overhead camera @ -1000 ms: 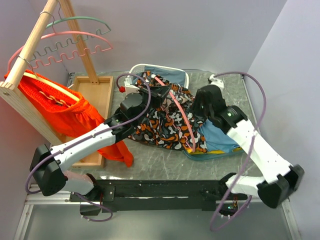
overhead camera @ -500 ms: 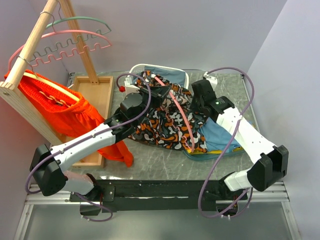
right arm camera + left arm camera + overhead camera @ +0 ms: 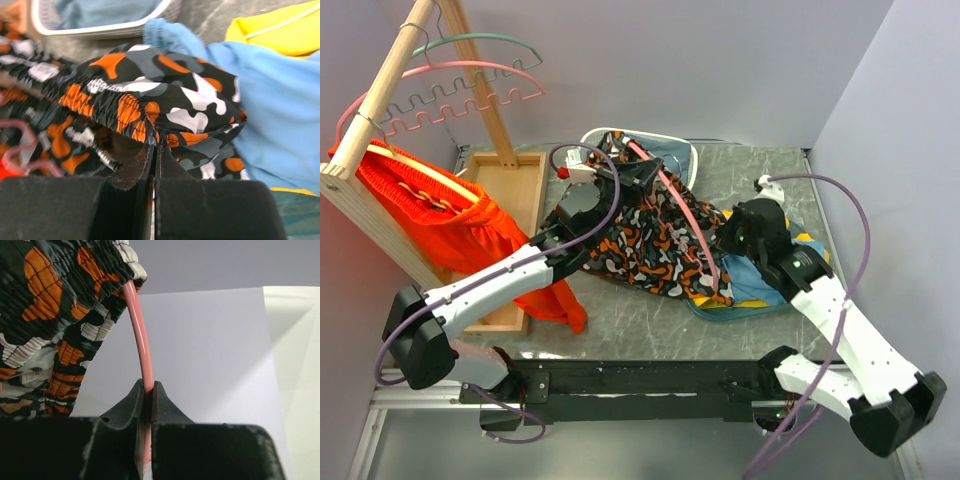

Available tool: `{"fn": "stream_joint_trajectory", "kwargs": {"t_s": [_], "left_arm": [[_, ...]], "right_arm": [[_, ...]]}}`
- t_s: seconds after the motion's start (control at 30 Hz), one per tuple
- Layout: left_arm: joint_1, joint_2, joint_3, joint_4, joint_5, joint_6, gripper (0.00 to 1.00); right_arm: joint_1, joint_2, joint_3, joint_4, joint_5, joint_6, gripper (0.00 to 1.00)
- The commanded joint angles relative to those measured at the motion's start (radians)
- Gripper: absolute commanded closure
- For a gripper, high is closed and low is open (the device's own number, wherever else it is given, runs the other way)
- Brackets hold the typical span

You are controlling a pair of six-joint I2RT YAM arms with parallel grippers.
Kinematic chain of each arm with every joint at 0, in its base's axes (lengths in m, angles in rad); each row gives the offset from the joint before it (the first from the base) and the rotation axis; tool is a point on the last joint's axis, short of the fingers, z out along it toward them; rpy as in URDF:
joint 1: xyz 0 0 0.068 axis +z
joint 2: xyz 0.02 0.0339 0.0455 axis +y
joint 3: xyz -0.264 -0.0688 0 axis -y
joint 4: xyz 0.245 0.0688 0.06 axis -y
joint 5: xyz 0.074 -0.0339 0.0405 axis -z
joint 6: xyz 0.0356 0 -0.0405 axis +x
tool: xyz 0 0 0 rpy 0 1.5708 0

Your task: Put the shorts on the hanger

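The shorts (image 3: 640, 250) are draped mid-table over the pink hanger (image 3: 142, 340), whose hook shows over the basket and whose upper end is swallowed by the waistband. The rod is pinched by the left gripper (image 3: 148, 390) at 12 o'clock. The waistband is clamped by the right gripper (image 3: 154, 150) at 3 o'clock, above a half-covered blue garment (image 3: 765, 280).

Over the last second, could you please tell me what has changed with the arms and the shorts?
The right hand first reached farther away, then shut on the shorts at the waistband and pulled back toward the near right, taking the fabric with it. The left hand shifted slightly away, keeping its grip on the hanger. The orange garment stayed put.
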Motion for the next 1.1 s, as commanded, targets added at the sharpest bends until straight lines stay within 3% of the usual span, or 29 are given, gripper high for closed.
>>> {"fn": "stream_joint_trajectory", "kwargs": {"t_s": [0.0,0.33,0.6,1.07], "left_arm": [[0.011,0.014,0.089,0.169,0.007,-0.015,0.99],[0.013,0.042,0.135,0.218,0.011,-0.012,0.99],[0.057,0.086,0.148,0.316,0.046,-0.015,0.99],[0.108,0.088,0.214,0.299,-0.022,0.094,0.99]], "right_arm": [[0.007,-0.06,-0.036,0.044,-0.066,0.016,1.0],[0.026,-0.087,-0.068,0.068,-0.127,0.006,1.0],[0.029,-0.147,-0.036,-0.016,-0.141,0.015,1.0],[0.029,-0.25,-0.023,-0.125,-0.106,0.05,1.0]]}}
